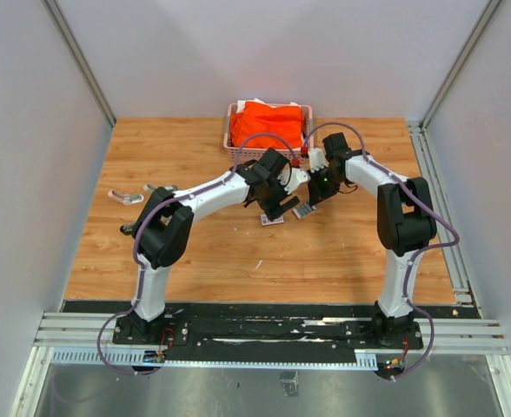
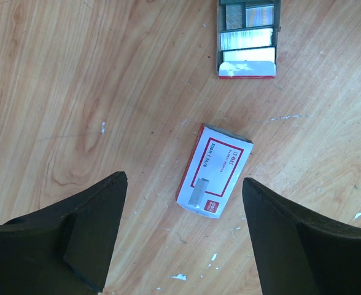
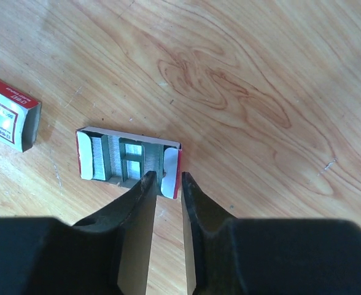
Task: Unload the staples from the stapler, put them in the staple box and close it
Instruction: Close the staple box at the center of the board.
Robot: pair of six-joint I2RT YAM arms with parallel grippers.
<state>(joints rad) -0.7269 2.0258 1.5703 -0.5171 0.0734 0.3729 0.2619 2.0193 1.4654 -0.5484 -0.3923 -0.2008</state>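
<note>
My left pincer (image 2: pixel 182 184) hangs spread wide over the bench (image 2: pixel 76 92), holding nothing, its two black fingers (image 2: pixel 94 233) well apart. On the wood below it lies the staple-box sleeve (image 2: pixel 214 171), white with red borders and flat on its broad face, one corner reaching in between my fingertips as my wrist camera sees it.

My right pincer (image 3: pixel 167 178) is parted by only a narrow gap and holds nothing that I can make out. Its tips sit over one short end of the cardboard tray (image 3: pixel 80 153), with that end's red wall and white flap showing in the gap. I cannot tell whether either tip touches the card.

The staples (image 3: pixel 100 158) lie in that open tray as silvery-grey strips packed side by side. The tray rests flat near the middle of the bench, just beside the sleeve and slightly farther from my bases.

Near the left edge of the bench, well apart from both pincers, lie a few small pale things (image 1: pixel 125 197), too small to name.

At the middle of the far edge stands a pink basket (image 1: pixel 231 130) with an orange cloth (image 1: pixel 268 122) heaped in it.
</note>
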